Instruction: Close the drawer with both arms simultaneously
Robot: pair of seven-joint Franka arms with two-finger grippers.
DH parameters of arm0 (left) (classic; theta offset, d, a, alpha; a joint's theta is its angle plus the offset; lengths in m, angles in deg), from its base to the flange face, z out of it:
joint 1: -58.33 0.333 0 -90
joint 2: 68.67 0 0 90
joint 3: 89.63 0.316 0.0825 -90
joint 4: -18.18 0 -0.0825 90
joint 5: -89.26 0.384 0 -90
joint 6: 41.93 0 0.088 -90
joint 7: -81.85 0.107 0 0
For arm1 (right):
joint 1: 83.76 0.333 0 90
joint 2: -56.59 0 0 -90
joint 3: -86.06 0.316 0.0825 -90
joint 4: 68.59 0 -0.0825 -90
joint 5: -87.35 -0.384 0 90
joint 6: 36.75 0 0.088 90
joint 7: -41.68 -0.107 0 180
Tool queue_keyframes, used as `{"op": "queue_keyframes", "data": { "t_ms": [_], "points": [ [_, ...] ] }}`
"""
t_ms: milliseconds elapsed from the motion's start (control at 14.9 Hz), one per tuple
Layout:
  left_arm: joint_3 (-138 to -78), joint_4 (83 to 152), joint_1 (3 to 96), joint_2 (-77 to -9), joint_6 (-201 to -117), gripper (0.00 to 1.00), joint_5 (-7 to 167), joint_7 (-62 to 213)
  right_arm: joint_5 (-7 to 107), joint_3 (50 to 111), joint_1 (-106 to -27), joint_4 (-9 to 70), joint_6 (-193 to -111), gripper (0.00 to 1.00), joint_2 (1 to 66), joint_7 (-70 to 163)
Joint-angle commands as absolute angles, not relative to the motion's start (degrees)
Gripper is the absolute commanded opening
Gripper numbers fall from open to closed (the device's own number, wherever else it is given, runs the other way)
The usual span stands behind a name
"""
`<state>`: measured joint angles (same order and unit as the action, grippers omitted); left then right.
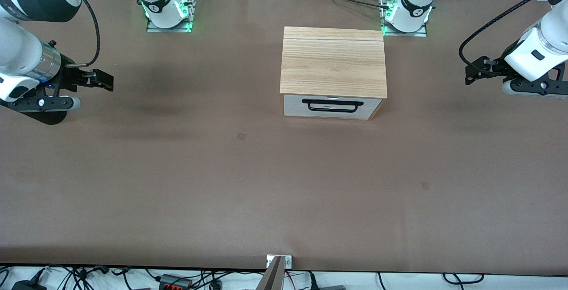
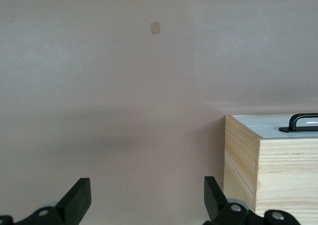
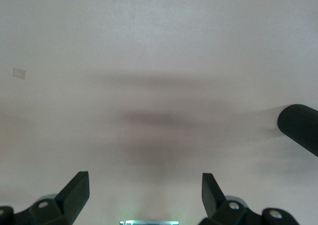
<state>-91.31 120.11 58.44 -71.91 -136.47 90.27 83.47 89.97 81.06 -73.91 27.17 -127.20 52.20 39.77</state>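
The light-wood cabinet [image 1: 333, 61] stands mid-table, close to the left arm's base. The drawer's white front [image 1: 295, 105] with its black bar handle [image 1: 333, 105] faces the front camera and lies about flush with the cabinet; no brown inside shows. My left gripper [image 1: 471, 73] hangs open and empty above the table toward the left arm's end, well apart from the cabinet. Its wrist view shows the open gripper [image 2: 146, 197], the cabinet side [image 2: 268, 185] and the handle [image 2: 303, 121]. My right gripper [image 1: 104, 81] hangs open and empty over the right arm's end; its wrist view [image 3: 144, 190] shows mostly bare table.
The arm bases [image 1: 168, 12] [image 1: 406, 12] glow green at the table's edge farthest from the front camera. Small tape marks [image 1: 241, 136] [image 1: 425, 185] lie on the brown table. A metal bracket [image 1: 278, 263] sits at the edge nearest the front camera. A black rounded part [image 3: 300, 128] shows in the right wrist view.
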Motion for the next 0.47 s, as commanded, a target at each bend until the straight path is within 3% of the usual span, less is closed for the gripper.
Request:
{"op": "queue_keyframes", "data": {
  "t_ms": [0, 269, 403],
  "points": [
    [-91.65, 119.52, 58.77, -72.28, -136.23, 1.00, 89.17, 84.04, 90.16, 82.19, -75.06, 29.23, -128.07, 1.00, 54.22, 39.30],
    [-91.57, 119.52, 58.86, -72.28, -136.06, 1.00, 88.99, 83.96, 90.07, 82.11, -75.06, 29.49, -129.30, 1.00, 54.30, 38.86],
    [-91.57, 118.82, 58.86, -72.19, -135.62, 1.00, 88.99, 83.78, 89.90, 82.02, -75.06, 32.55, -134.10, 1.00, 56.14, 38.86]
  ]
}}
